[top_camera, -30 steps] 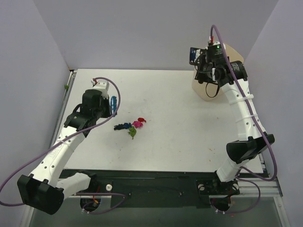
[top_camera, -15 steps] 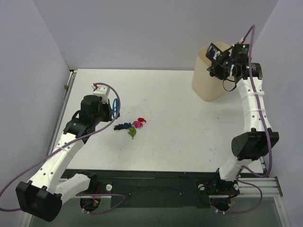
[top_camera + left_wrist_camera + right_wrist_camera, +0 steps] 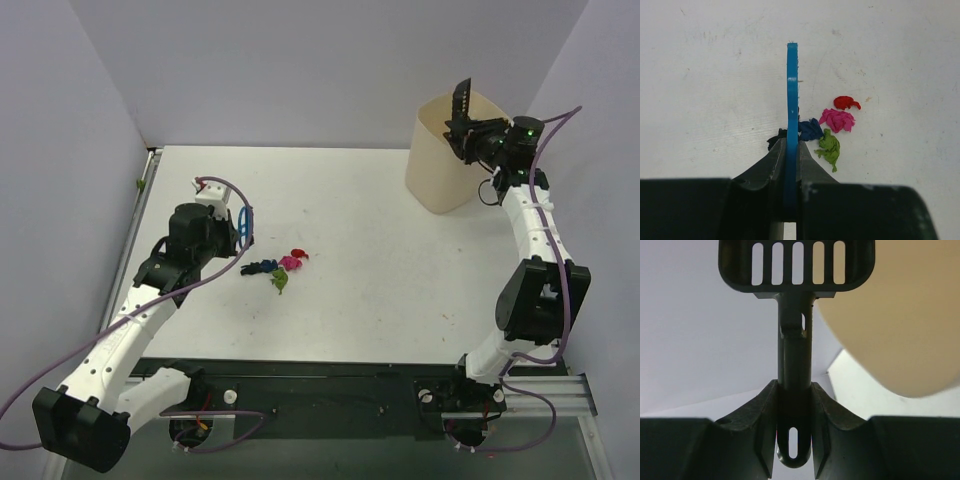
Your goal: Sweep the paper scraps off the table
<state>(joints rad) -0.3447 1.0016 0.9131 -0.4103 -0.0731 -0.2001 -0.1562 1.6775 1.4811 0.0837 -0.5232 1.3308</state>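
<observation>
- The left gripper (image 3: 791, 151) is shut tight on the thin flat blue plastic hand brush (image 3: 792, 90). The left wrist view sees the brush edge-on, pointing away from the fingers over the tabletop.
- The small crumpled paper scraps (image 3: 278, 268) lie bunched together left of centre on the table, just beside the brush on its right.
- In the left wrist view a black scrap (image 3: 774, 140) shows at the brush's left side near the fingertips.
- A dark blue scrap (image 3: 810, 129) lies against the brush's right side, with a green scrap (image 3: 828, 146) nearer the camera.
- A pink scrap (image 3: 837, 120) and a red scrap (image 3: 846, 102) lie a little farther out.
- The flat white rectangular table (image 3: 400, 280) has faint scuffs on its surface.
- A tall beige plastic bin (image 3: 433, 175) stands upright at the table's far right corner, against the pale lilac walls (image 3: 300, 70).
- The right gripper (image 3: 794, 390) is raised at the bin's near rim and clamps the handle of the black slotted plastic scoop (image 3: 795, 265).
- In the top view the scoop head stands above the bin's opening.
</observation>
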